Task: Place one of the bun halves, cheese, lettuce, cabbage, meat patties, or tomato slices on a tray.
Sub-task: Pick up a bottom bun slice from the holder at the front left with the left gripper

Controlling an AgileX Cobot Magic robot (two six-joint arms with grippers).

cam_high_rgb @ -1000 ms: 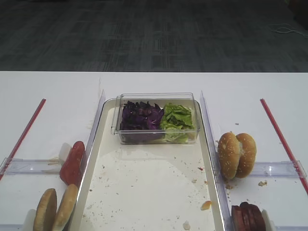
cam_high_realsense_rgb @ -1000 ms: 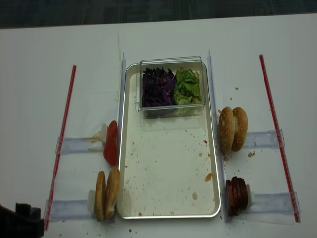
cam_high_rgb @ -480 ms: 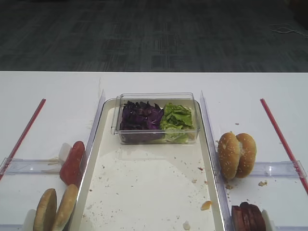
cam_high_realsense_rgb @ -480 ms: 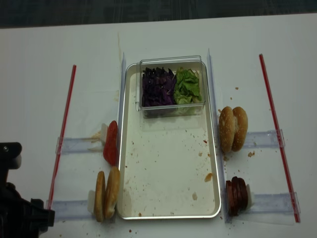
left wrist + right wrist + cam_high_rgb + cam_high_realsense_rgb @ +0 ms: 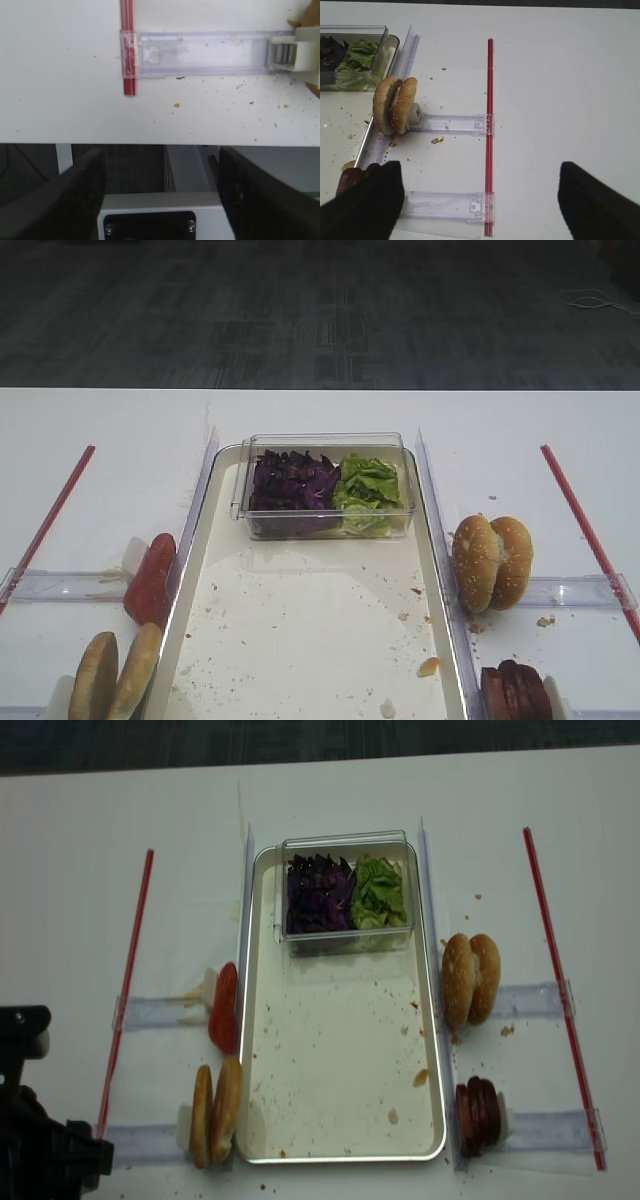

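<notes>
— White tabletop [image 5: 80, 920], and past its far edge dark grey carpet [image 5: 320, 310]. What sits nearest?

— At 7 o'clock in the overhead view the left arm [image 5: 40, 1150] shows as a black bulk at the table's near edge. Its own camera looks down on the left gripper [image 5: 162, 190]: two dark fingers [image 5: 75, 195] stand wide apart with nothing between them, hanging over the table edge, just short of a clear plastic rail [image 5: 195, 54] and the end of a red strip [image 5: 127, 50].

— And the right gripper [image 5: 480, 200]?

— Its fingers [image 5: 367, 205] are also spread wide, holding nothing, held back short of the near end of the right red strip [image 5: 489, 130].

— The food?

— The tray [image 5: 345, 1145] lies lengthwise in the middle, crumb-speckled. At its 8 o'clock the plain bun halves [image 5: 215, 1108] stand on edge, touching each other, outside the rim. At 5 o'clock the meat patties [image 5: 478, 1113] are stacked on edge. Further back, tomato slices [image 5: 224, 1008] at 9 o'clock and the sesame bun halves [image 5: 470, 978] at 3 o'clock (both outside the tray too).

— Farthest?

— At the tray's 12 o'clock end sits a clear plastic box [image 5: 345, 840], with the cabbage [image 5: 318, 895] in its left half and the lettuce [image 5: 380, 892] in its right, touching in the middle. I cannot make out any cheese.
</notes>
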